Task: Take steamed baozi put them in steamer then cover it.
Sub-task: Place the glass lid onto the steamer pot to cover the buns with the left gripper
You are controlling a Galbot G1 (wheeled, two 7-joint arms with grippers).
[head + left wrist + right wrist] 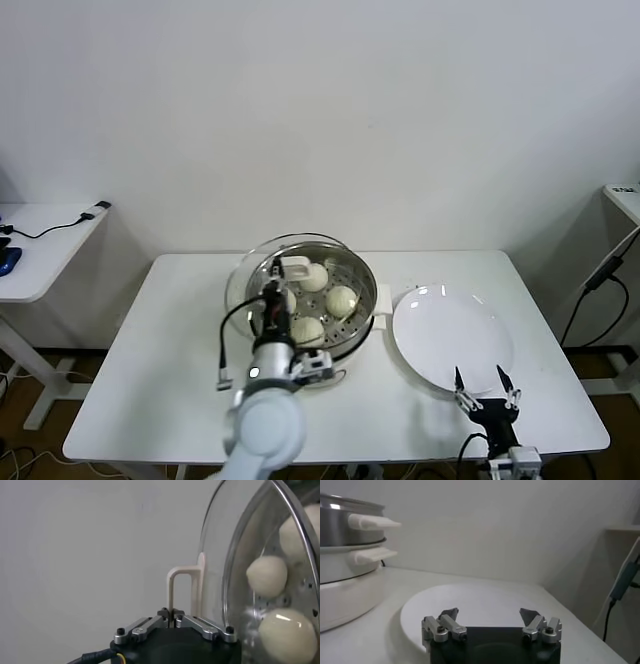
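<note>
The steamer [368, 290] stands mid-table on its white pot base [345, 595]. Several cream-white baozi lie in the basket, among them ones at the back [314, 277], the right [341, 300] and the front [308, 330]. My left gripper [275, 292] is shut on the white handle [185, 582] of the glass cover [250, 275]. It holds the cover tilted over the steamer's left side. Baozi show through the glass [267, 575]. My right gripper [481, 385] is open and empty at the near edge of the white plate [450, 335].
The white table [160, 380] holds the steamer and the empty flat plate [470, 605] to its right. A side desk [40, 240] with cables stands at far left. A shelf [625, 195] with a hanging cable is at far right.
</note>
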